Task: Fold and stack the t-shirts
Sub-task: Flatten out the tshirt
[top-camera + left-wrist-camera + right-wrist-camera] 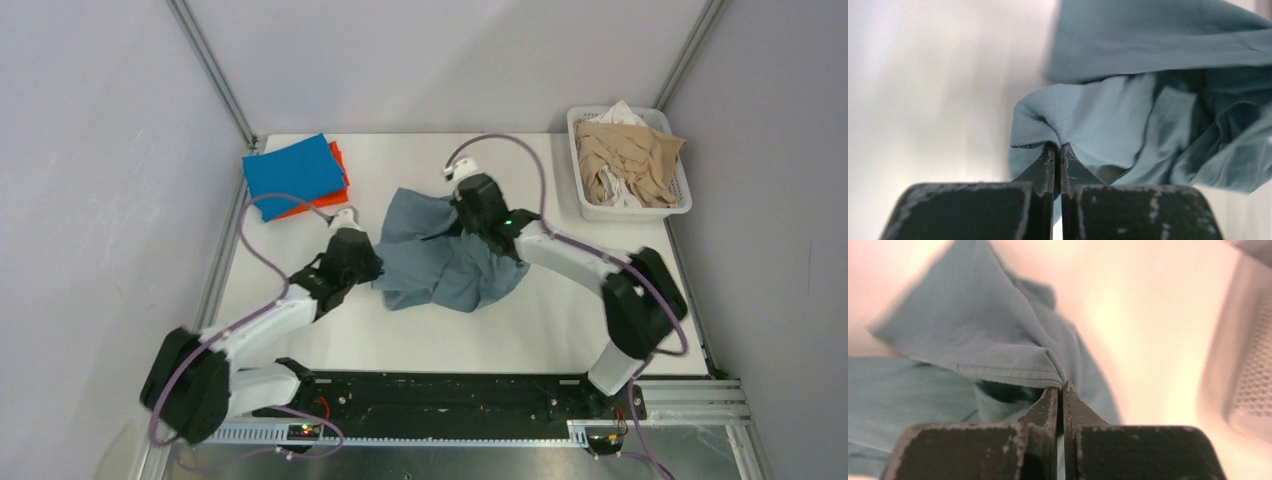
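Observation:
A crumpled grey-blue t-shirt [440, 255] lies in the middle of the white table [560, 320]. My left gripper [372, 262] is at its left edge, shut on a pinched fold of the fabric [1048, 125]. My right gripper [462, 205] is at the shirt's far side, shut on a hemmed edge [1013, 372] with its fingertips [1050, 397] pressed together. A folded bright blue t-shirt [293, 175] rests on a folded orange t-shirt [336, 180] at the back left.
A white slatted basket [586, 190] holding beige and white garments [628, 160] stands at the back right; its wall shows in the right wrist view [1248, 370]. Metal frame posts rise at the back corners.

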Controlling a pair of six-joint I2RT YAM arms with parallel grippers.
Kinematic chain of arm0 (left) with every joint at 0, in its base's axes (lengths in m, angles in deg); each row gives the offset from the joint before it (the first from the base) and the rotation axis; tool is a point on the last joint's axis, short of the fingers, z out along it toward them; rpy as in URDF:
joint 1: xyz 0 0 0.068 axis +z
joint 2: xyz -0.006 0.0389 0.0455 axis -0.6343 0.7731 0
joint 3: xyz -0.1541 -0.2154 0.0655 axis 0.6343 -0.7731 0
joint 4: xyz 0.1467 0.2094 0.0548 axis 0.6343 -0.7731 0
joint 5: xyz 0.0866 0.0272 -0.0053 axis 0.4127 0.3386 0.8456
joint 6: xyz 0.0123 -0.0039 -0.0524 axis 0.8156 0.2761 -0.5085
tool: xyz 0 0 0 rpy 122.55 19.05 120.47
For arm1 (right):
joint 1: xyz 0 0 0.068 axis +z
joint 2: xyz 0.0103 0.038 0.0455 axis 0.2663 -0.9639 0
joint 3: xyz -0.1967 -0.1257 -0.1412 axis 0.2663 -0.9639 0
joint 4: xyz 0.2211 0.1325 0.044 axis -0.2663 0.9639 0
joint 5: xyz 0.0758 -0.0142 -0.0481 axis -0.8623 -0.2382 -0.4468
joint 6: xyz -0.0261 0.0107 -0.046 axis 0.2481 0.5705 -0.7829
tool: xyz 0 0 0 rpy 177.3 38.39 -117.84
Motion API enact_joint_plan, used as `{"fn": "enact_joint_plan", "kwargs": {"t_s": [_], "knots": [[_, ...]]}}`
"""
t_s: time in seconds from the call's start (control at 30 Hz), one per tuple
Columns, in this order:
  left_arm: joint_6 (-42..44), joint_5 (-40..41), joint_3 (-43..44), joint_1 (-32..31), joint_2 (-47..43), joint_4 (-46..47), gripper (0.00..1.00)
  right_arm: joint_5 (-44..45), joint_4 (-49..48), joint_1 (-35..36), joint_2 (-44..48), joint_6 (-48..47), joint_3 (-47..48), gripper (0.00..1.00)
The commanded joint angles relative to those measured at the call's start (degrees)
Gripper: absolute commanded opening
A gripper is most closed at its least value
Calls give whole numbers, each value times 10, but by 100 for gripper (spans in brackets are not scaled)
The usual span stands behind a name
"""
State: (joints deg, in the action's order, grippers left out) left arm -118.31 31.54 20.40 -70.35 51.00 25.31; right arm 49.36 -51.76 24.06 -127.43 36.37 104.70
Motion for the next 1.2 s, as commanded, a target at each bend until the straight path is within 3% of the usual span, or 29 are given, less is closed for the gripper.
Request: {"fn": "enact_joint_plan", "kwargs": {"t_s": [0.0,0.13,0.3,0.5,0.73,0.83,1.17], "knots": [[36,119,37,18,-153,-61,0,-14,21,-69,160,83,15,0],[52,174,71,28,-268,-108,0,-55,31,-118,273,106,8,0],[86,224,161,30,-350,-155,0,-74,51,-155,418,132,12,0],[122,290,282,30,-436,-204,0,-24,113,-171,547,135,83,0],[142,390,289,30,-472,-231,0,125,156,-172,572,106,104,0],[138,413,279,30,-471,-234,0,111,154,-173,565,107,104,0],[126,368,280,30,-521,-238,0,83,145,-173,589,114,110,0]]}}
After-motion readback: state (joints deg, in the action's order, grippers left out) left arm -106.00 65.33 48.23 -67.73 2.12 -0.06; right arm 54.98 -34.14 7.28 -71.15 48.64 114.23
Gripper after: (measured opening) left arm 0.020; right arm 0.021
